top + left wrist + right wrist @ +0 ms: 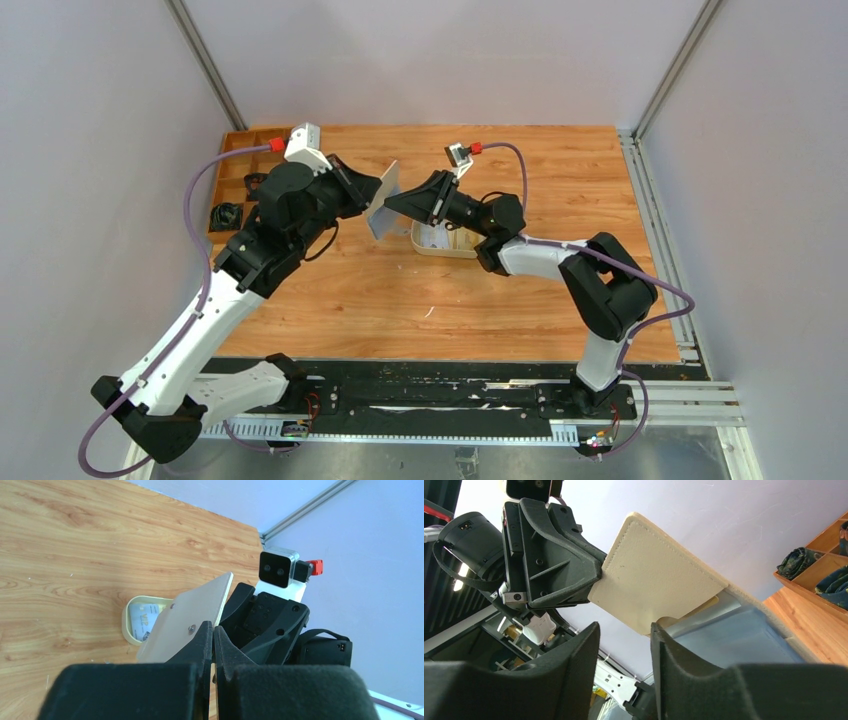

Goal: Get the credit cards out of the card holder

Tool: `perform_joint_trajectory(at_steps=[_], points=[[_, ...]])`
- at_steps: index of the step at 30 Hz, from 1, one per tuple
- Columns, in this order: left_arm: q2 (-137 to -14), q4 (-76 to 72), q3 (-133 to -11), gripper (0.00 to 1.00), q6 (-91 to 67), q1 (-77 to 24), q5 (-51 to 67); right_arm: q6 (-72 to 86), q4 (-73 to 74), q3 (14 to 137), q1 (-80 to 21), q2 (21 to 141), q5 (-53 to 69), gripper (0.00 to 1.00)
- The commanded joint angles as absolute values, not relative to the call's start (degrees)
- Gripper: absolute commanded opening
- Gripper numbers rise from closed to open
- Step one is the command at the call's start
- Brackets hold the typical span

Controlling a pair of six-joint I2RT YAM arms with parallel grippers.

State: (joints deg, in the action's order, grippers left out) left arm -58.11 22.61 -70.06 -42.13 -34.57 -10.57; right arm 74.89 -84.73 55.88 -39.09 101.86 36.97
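Note:
My left gripper [213, 630] is shut on the cream flap of the card holder [192, 617], holding it open and tilted above the table [383, 203]. In the right wrist view the card holder's cream flap [659, 580] stands upper centre, with its pale blue-grey pockets [734, 640] to the right. A thin yellowish edge [704, 605] shows at the pocket mouth. My right gripper [625, 626] is open at the holder's lower edge, one finger against the pockets and nothing between the jaws. A whitish credit card [145, 617] lies in the oval cream tray [127, 632].
The oval tray [470, 250] sits on the wooden table under my right wrist. A wooden compartment box [235, 175] holding dark items stands at the back left. Metal frame posts and pale walls close in the table's sides and back.

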Motion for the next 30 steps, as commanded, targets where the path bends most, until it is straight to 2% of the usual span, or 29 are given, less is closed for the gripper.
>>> perform_joint_trajectory(at_steps=[1, 6, 10, 17, 22, 24, 30], points=[[-57.73, 22.16, -68.09, 0.0, -43.12, -34.06, -10.31, 75.99, -89.03, 58.45, -38.5, 102.27, 37.53, 0.42], [-57.46, 22.13, -67.73, 0.0, -43.42, -33.97, -10.45, 76.61, -89.55, 58.27, -38.51, 102.48, 37.36, 0.23], [-57.35, 22.33, -67.7, 0.0, -43.58, -33.73, -10.54, 76.76, -89.47, 58.45, -38.57, 102.52, 37.44, 0.01], [-56.76, 22.73, -67.57, 0.0, -43.8, -33.38, -11.19, 76.65, -88.95, 57.88, -38.55, 101.92, 37.51, 0.0], [-56.56, 23.59, -68.73, 0.0, -42.92, -33.19, -12.13, 75.85, -87.97, 55.59, -38.52, 101.28, 37.27, 0.33], [-56.22, 23.66, -68.9, 0.0, -42.89, -33.13, -12.67, 75.89, -88.06, 54.89, -38.5, 101.41, 36.75, 0.43], [-55.59, 23.38, -69.06, 0.0, -43.67, -32.76, -12.77, 76.82, -88.36, 55.35, -38.5, 102.61, 35.63, 0.54]])
